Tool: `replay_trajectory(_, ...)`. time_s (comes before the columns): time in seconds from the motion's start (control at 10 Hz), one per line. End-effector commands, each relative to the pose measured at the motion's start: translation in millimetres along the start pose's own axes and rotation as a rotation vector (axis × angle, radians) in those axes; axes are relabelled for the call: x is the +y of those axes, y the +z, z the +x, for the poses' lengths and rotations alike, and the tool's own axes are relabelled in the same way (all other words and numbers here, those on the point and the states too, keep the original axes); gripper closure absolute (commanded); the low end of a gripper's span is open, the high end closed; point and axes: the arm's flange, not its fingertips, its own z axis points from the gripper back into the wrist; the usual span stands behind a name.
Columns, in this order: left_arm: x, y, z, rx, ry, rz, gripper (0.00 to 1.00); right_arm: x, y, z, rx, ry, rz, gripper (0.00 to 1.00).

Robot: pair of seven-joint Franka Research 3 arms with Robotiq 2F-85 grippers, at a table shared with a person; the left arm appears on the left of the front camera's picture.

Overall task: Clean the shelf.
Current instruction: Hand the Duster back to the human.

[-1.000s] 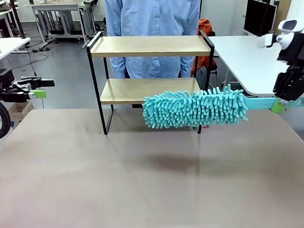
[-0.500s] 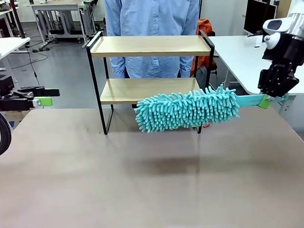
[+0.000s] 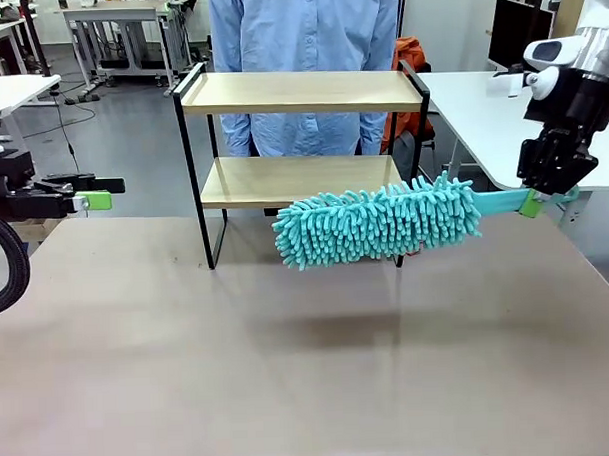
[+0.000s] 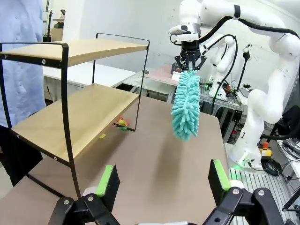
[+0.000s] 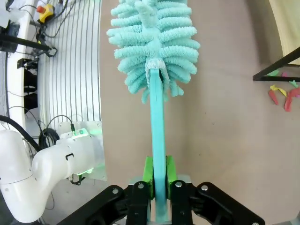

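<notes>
The right gripper clamps the fluffy turquoise microfibre duster, probably just before the two-tier wooden shelf; lift, then sweep its boards.

- The shelf has two pale wood boards, smooth and matt, in a thin black metal frame.
- The duster clamped in my right tool has a head of shaggy teal cloth fingers on a smooth plastic handle.
- My left tool is matt black with green pads.
- The tabletop looks matt, brownish and smooth.
</notes>
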Motion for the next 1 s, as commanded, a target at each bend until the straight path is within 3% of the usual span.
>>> replay_trajectory(0.0,-2,5,0,-0.004,-0.024,-0.014,0.00,2,1,-1,-0.024,0.003,-0.001,0.87)
replay_trajectory(0.1,0,0,0,0.000,0.000,0.000,0.00,0,0,0,0.000,0.000,0.000,0.87)
replay_trajectory(0.2,-5,-21,-1,-0.043,-0.034,-0.002,0.00,-2,-3,-3,-0.075,0.127,0.001,0.87)
replay_trajectory(0.4,-18,-52,-6,-0.065,-0.094,0.020,0.00,-6,-7,-9,-0.087,0.141,-0.061,0.87)
replay_trajectory(0.9,-51,-116,-22,-0.117,-0.212,-0.077,0.00,-25,-21,-21,-0.157,0.233,-0.147,0.87)
